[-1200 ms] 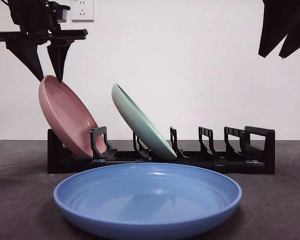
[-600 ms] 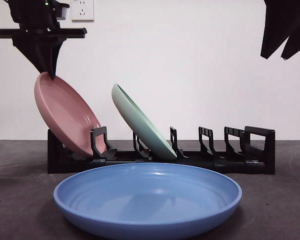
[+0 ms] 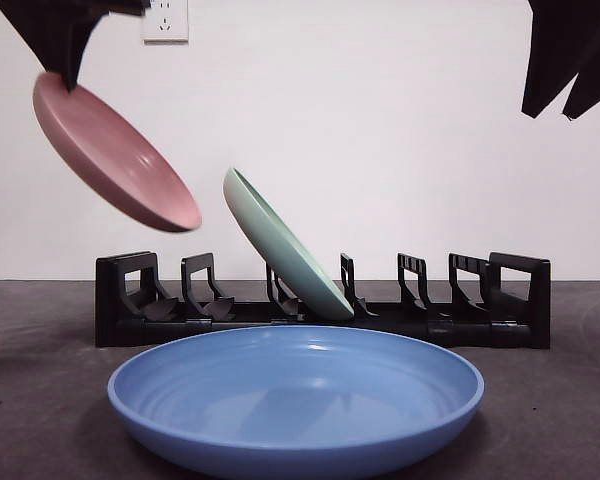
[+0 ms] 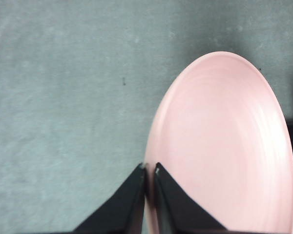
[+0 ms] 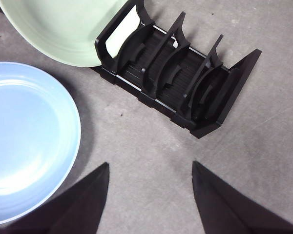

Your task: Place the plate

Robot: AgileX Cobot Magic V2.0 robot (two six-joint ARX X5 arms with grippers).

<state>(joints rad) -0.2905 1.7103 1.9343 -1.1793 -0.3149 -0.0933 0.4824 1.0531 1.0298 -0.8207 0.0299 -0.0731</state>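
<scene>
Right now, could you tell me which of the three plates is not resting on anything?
The pink plate: the left gripper pinches its rim and holds it in the air above the rack. The green plate leans in the rack, and the blue plate lies flat on the table.

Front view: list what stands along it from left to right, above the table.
Left gripper shut on the pink plate → green plate in the rack → right gripper, waiting open at the top corner.

Glossy pink plate (image 3: 115, 155), matt black rack (image 3: 320, 310) — plastic
</scene>
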